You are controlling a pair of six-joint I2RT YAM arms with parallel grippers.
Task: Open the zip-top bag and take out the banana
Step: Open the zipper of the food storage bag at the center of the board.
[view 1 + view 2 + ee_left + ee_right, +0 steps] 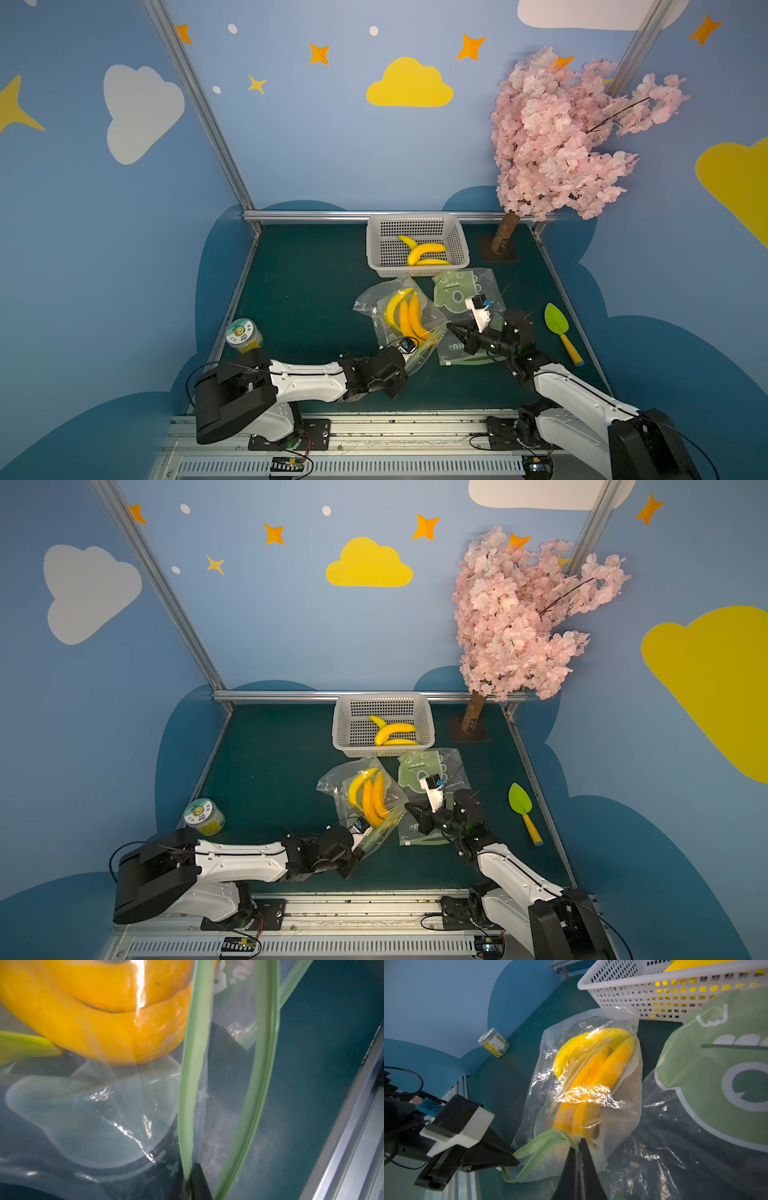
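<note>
The clear zip-top bag (pixel 376 301) (pixel 338 783) lies mid-table with three yellow bananas (pixel 405 318) (pixel 370 798) (pixel 593 1068) inside. Its green zip strips (pixel 194 1059) (pixel 544 1138) stand apart in the left wrist view, so the mouth gapes. My left gripper (pixel 415 358) (pixel 368 842) (pixel 188 1184) is shut on one strip at the bag's near end. My right gripper (pixel 451 328) (pixel 409 807) (pixel 578 1153) comes in from the right and is shut on the bag's lip by the other strip. The banana ends (pixel 108 1022) sit just inside the mouth.
A white basket (pixel 415 219) with three bananas (pixel 426 249) stands behind the bag. A flat bag with a green print (pixel 453 291) lies under my right arm. A jar (pixel 244 336) is at the left, a green shovel (pixel 557 321) at the right, a pink tree (pixel 552 137) at the back right.
</note>
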